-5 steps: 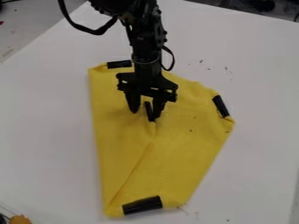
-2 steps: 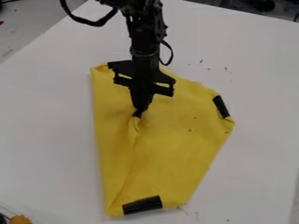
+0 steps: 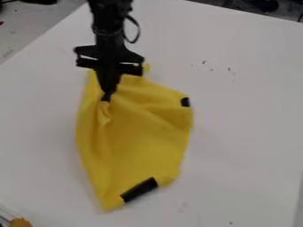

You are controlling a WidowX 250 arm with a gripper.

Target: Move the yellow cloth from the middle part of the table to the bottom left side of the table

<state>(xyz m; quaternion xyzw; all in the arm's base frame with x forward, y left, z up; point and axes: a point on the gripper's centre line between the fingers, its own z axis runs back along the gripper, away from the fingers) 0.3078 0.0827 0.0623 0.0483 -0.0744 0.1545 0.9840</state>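
Plain yellow is recorded on the cloth [image 3: 145,146], black on its patches [image 3: 139,189] and the claw [image 3: 107,92], white with scattered dark specks on the desk [image 3: 248,128], and orange on a small object [image 3: 21,222] at lower left.

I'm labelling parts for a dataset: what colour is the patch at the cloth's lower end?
Black; the patch shows plainly in the camera view.

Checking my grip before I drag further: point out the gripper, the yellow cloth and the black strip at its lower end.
Gripper [image 3: 107,91]: camera view, at the fingertips, shut on the cloth.
Yellow cloth [image 3: 144,142]: camera view, middle of its spread.
Black strip [image 3: 139,189]: camera view, middle of its length.
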